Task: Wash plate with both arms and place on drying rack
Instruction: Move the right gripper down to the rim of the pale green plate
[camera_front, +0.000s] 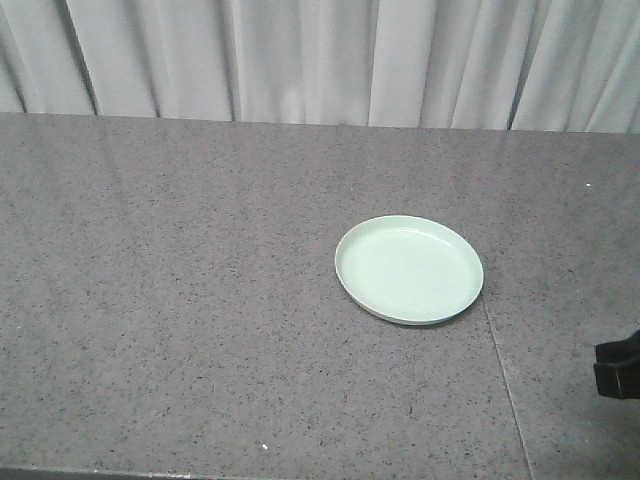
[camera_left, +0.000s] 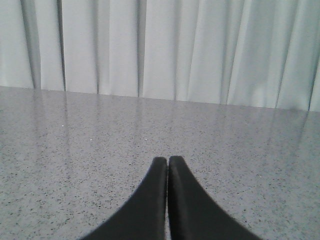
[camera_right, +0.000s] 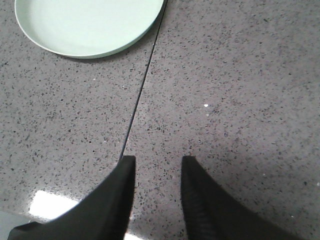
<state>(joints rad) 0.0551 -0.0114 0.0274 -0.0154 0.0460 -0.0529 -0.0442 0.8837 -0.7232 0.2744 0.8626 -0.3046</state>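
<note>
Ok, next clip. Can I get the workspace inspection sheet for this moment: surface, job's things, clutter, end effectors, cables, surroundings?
Surface: grey speckled countertop, glossy, crossed by a thin dark seam.
Job's things: pale mint-green plate lying flat and empty beside the seam, nothing touching it; drying rack not in view.
Clutter: nothing seen.
Grippers: left end effector shut on nothing, above bare countertop; right end effector open and empty, pointing toward the plate but short of it.
Cables: nothing seen.
Surroundings: pale pleated curtain behind the countertop.
</note>
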